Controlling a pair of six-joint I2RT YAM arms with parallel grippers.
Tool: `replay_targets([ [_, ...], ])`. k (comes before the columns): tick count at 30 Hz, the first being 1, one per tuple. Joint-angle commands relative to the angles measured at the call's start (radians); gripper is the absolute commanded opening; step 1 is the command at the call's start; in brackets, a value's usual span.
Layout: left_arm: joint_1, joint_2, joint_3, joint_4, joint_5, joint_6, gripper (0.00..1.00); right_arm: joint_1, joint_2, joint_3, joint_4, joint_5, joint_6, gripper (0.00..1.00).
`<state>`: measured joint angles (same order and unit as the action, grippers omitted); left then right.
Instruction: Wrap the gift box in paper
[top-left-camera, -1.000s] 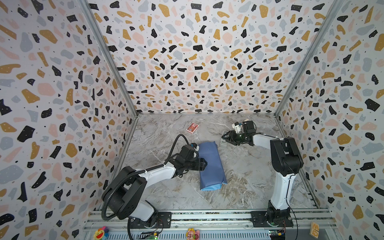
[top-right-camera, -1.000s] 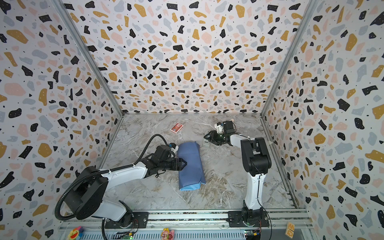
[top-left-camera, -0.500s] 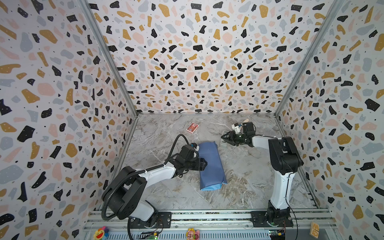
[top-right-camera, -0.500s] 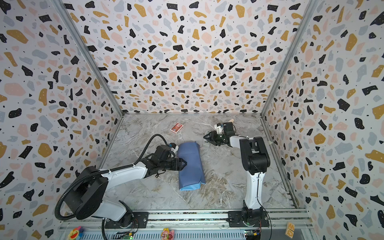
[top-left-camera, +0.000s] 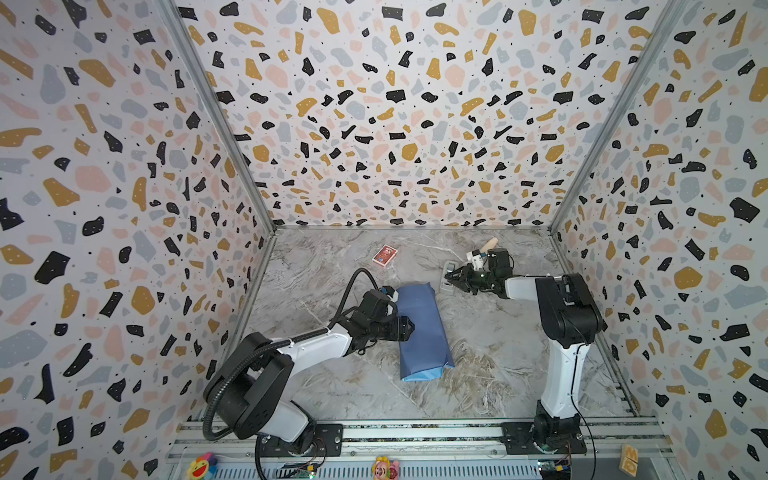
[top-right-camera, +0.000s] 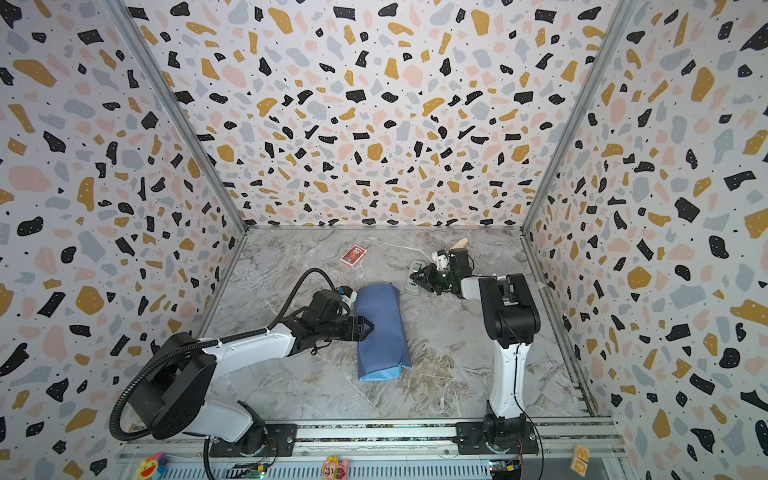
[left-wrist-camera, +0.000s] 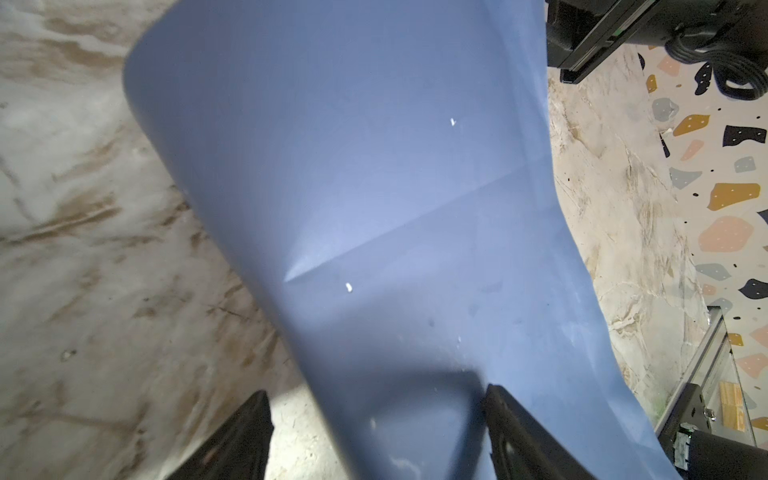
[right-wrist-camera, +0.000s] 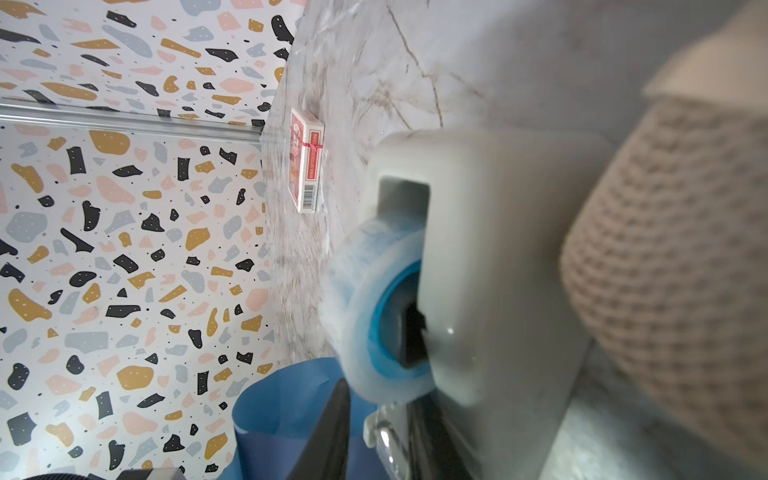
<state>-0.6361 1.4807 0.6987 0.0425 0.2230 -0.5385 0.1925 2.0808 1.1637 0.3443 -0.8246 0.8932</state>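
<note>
The paper (left-wrist-camera: 374, 166) looks matt and smooth, with one crease. Beside it, the desk (top-left-camera: 498, 374) is marbled stone-look; the tape dispenser (right-wrist-camera: 498, 249) is pale plastic.

The paper (top-left-camera: 422, 328) is blue, the card pack (top-left-camera: 384, 254) red, the tabletop (top-left-camera: 490, 353) grey-marbled.

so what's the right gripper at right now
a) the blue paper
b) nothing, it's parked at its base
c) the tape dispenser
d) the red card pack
C: in a top view the right gripper reaches the tape dispenser, and the right wrist view is filled by its tape roll. The red card pack and the paper lie apart from it.
</note>
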Motion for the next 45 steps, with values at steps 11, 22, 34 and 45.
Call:
replay_targets([
  [11,0.001,0.063,-0.056,-0.211,-0.102,0.035,0.79,0.025,0.023,-0.021,0.078,-0.054,0.079,0.01],
  [22,-0.001,0.059,-0.064,-0.205,-0.101,0.031,0.79,0.027,-0.041,-0.038,0.268,-0.097,0.209,0.00],
  [34,0.001,0.063,-0.062,-0.204,-0.102,0.037,0.79,0.041,-0.134,-0.076,0.289,-0.104,0.229,0.00],
  [45,-0.001,0.059,-0.062,-0.207,-0.103,0.041,0.79,0.062,-0.203,-0.197,0.283,-0.059,0.215,0.00],
])
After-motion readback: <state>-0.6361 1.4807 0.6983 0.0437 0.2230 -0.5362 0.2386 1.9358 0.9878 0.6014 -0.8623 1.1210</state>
